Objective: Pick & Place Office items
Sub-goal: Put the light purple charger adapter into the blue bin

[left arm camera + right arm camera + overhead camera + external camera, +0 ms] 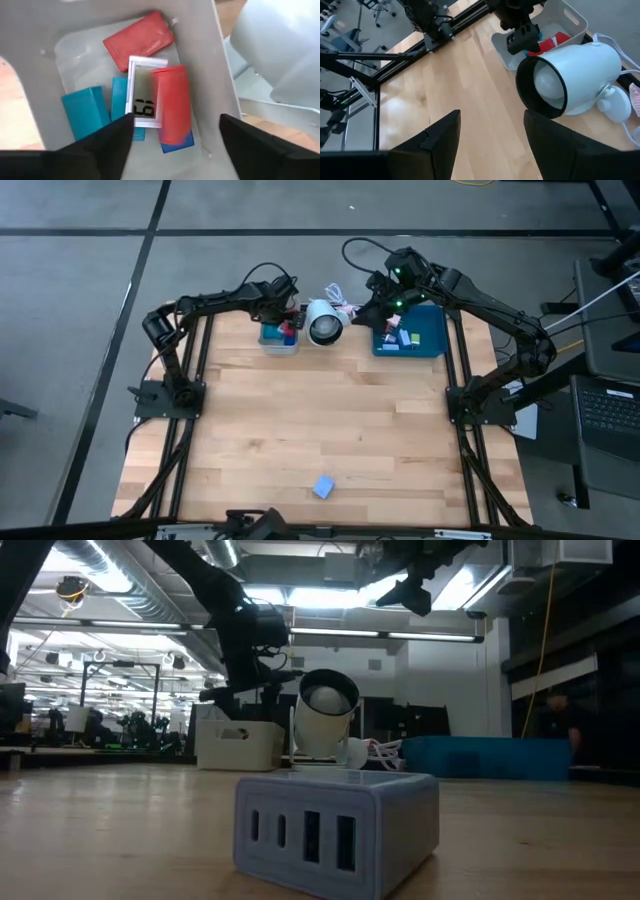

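High view: the left claw is hanging over the grey bin at the far edge of the bench; the right claw is hovering by the blue tray; a lone light-blue block is lying well apart, near the front edge

Low view: that same block is filling the foreground, showing dark slots in its face; the white round object is standing between bin and tray

Left wrist view: here the bin's inside is showing most clearly; two red blocks, teal-blue blocks and a white-framed piece are lying piled together, touching

Left claw: fingers are standing apart above the pile, holding nothing

Right wrist view: the bin and the left arm are showing beyond the white round object

Right claw: fingers are standing partly open, gripping nothing, above bare bench
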Action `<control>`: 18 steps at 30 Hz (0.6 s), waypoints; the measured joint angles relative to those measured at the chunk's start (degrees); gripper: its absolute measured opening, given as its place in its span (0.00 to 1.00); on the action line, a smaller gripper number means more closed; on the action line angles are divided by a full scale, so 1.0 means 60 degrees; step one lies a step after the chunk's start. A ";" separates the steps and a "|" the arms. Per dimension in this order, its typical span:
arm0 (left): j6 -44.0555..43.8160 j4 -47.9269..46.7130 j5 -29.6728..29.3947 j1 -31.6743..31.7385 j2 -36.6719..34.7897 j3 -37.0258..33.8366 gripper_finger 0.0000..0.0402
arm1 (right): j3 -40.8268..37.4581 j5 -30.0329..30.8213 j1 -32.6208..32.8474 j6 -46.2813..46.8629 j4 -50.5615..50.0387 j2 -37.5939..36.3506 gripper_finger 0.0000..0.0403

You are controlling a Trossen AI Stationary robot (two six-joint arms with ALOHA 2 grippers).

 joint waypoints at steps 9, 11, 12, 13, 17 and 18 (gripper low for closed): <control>0.1917 0.0569 0.0172 0.0069 -0.0924 0.0000 0.84 | -0.0004 0.0038 0.0515 0.1753 0.1127 0.0000 0.57; 0.2637 0.0903 0.0635 0.0067 -0.1382 0.0000 0.83 | -0.0004 0.0236 0.1030 0.2624 0.2287 0.0000 0.57; 0.2914 0.1127 0.0956 0.0106 -0.1655 0.0000 0.83 | -0.0001 0.0511 0.1343 0.3161 0.2913 0.0029 0.57; 0.3125 0.1261 0.1391 0.0186 -0.1959 0.0000 0.82 | 0.0006 0.0896 0.1671 0.3692 0.3588 0.0112 0.57; 0.3264 0.1840 0.2936 0.0716 -0.3316 0.0011 0.82 | 0.0002 0.3079 0.2913 0.5436 0.5006 0.0417 0.57; 0.3267 0.1822 0.3179 0.0895 -0.3677 0.0011 0.82 | 0.0004 0.3655 0.3245 0.5801 0.4971 0.0470 0.57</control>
